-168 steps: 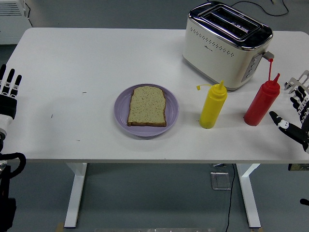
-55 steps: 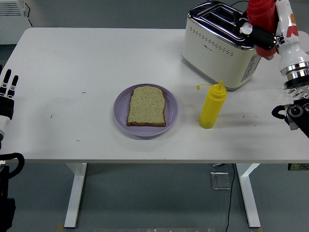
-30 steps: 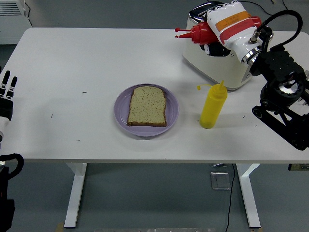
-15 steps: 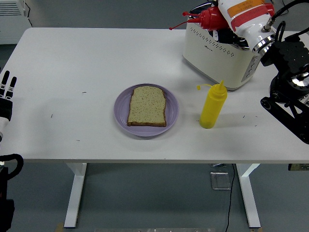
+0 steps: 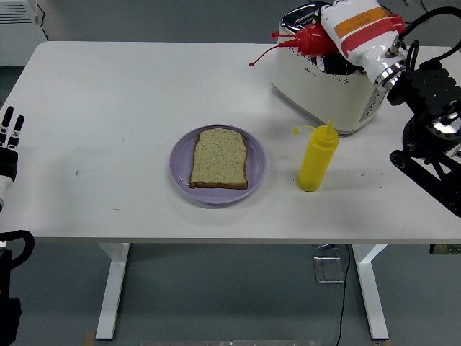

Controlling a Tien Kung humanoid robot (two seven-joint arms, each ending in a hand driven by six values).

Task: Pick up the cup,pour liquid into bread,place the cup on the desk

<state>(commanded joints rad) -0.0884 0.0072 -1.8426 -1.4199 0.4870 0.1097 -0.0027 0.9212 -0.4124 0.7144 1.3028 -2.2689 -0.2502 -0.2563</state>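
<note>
One red squeeze bottle (image 5: pixel 313 37), the task's "cup", lies tipped sideways in the right hand (image 5: pixel 353 25), whose fingers grip it above the toaster (image 5: pixel 333 79), nozzle pointing to nine o'clock. Judging by this, the carry toward the bread (image 5: pixel 220 158) is underway; next the nozzle must travel toward seven o'clock over the plate (image 5: pixel 179 167). At the desk (image 5: pixel 108 94) edge rests the left hand (image 5: pixel 9 140), fingers straight.

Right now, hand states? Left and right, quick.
Left hand: open, fingers straight, holding nothing, at the table's left edge.
Right hand: shut on the red squeeze bottle, tipped sideways above the toaster.
</note>
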